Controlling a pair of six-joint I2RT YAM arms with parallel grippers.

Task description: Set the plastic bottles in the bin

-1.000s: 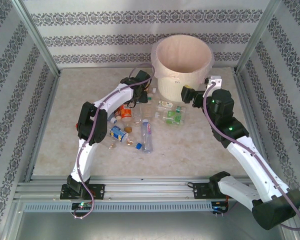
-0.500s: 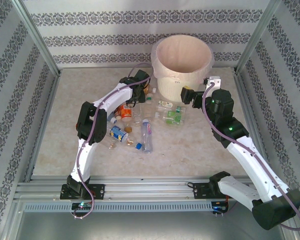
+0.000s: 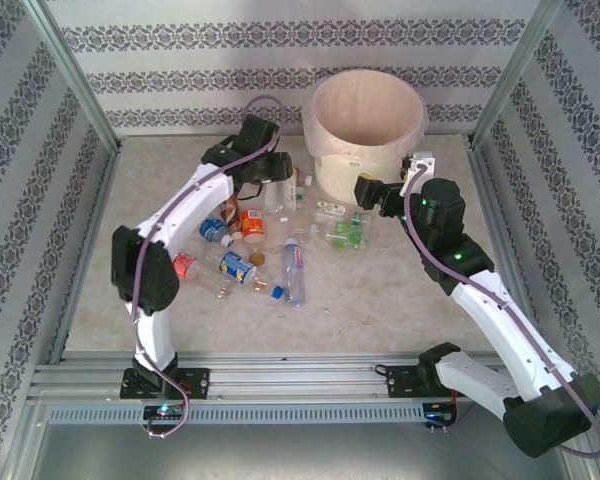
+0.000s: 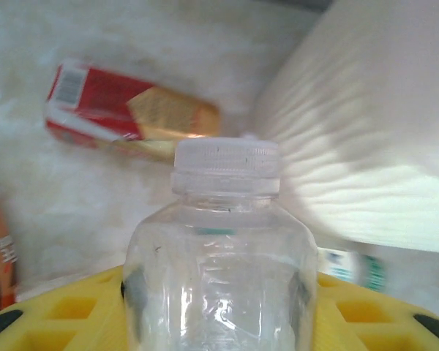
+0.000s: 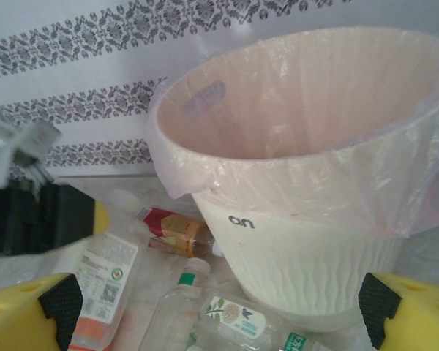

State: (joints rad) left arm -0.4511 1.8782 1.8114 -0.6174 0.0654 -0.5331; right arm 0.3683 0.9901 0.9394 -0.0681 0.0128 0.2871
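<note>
One clear bottle (image 4: 219,270) sits pinched in the left jaws, gripped across the body below the shoulder with the cap pointing forward, and hangs above the table (image 3: 130,200) just left of the bin (image 3: 370,165). Roughly ten more bottles (image 3: 295,270) lie scattered on the table in front of the bin, between the arms. Right jaws are spread with nothing between them, hovering beside the bin wall near the green-label bottles (image 3: 345,232). Handling guess: empty thin plastic, very light; the walls dent and spring back, and it's smooth enough to squirt out of a hard pinch. Best hold looks like the stiffer neck or shoulder, moderate squeeze. Versus a second ago: the left arm (image 3: 185,210) was low in the pile. Now the wrist is up and the elbow swung out left, uncovering a red bottle (image 3: 183,265) and a blue-label bottle (image 3: 213,230). Right arm barely shifts.
</note>
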